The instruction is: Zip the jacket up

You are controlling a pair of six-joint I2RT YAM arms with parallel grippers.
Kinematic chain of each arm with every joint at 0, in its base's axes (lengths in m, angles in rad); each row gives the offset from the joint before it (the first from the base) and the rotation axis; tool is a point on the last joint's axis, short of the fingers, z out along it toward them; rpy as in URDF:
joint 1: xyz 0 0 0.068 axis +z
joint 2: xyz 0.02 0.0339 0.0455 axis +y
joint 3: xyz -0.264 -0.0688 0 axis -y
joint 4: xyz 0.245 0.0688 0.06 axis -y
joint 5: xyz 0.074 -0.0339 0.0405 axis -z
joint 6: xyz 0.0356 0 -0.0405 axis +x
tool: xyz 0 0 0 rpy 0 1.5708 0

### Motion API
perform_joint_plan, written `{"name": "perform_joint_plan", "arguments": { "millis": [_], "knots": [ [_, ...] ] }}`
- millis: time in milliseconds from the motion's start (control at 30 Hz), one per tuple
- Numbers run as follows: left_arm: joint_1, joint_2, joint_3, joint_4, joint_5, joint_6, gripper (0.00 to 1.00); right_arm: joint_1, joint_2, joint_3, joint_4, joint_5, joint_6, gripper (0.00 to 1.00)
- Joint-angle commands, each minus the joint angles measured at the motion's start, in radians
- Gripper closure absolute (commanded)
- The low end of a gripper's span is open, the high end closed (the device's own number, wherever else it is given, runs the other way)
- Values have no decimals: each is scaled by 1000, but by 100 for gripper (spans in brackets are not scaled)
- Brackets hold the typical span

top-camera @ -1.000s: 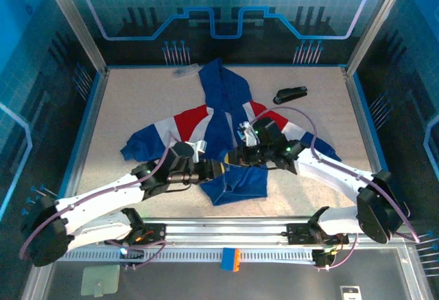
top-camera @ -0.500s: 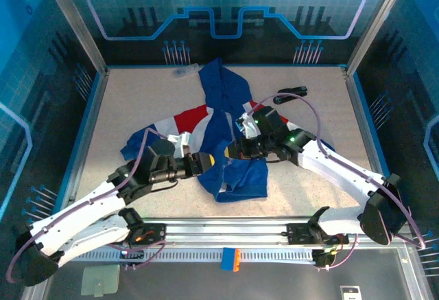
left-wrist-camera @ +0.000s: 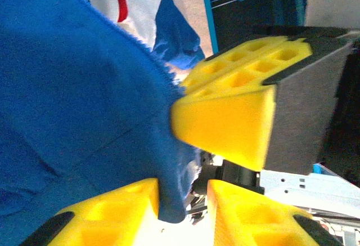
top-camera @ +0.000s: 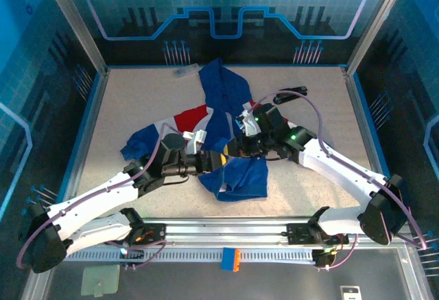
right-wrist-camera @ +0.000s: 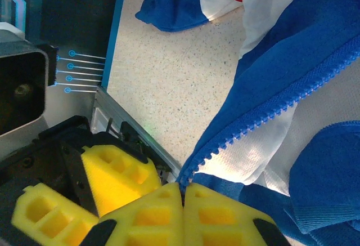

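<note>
At mid-table, crumpled blue jacket (top-camera: 223, 97) unzipped; right jaws clamp zipper end (right-wrist-camera: 188, 173), left jaws apart around edge.

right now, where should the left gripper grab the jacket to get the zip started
Probably the bottom of the jacket's loose front edge, hanging between the left gripper's open fingers. Close in from the left, level with the toothed edge the right gripper pinches.

Much of the royal-blue hooded fabric jacket (top-camera: 223, 97) is hidden from us; the tiny pale object (top-camera: 184, 72) at 11 o'clock is unidentifiable.
</note>
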Motion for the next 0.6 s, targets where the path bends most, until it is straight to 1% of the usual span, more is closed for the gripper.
{"name": "perform_joint_plan", "arguments": {
  "millis": [0,167,300,333,433,567],
  "knots": [
    [-4,-12,-22,90,41,-45,74,14,-6,-38,62,-31,76,100],
    [-4,-29,-42,100,34,-52,78,14,-7,-58,96,-23,117,100],
    [-2,-43,-48,72,14,-52,78,14,3,-55,105,-21,123,100],
    [-2,-44,-47,57,8,-52,77,16,3,-55,108,-19,128,100],
    [2,-45,-48,31,-5,-58,70,19,-4,-62,115,-15,133,100],
    [7,-49,-61,38,-13,-74,63,20,-6,-70,113,-13,137,100]
  ]
}}
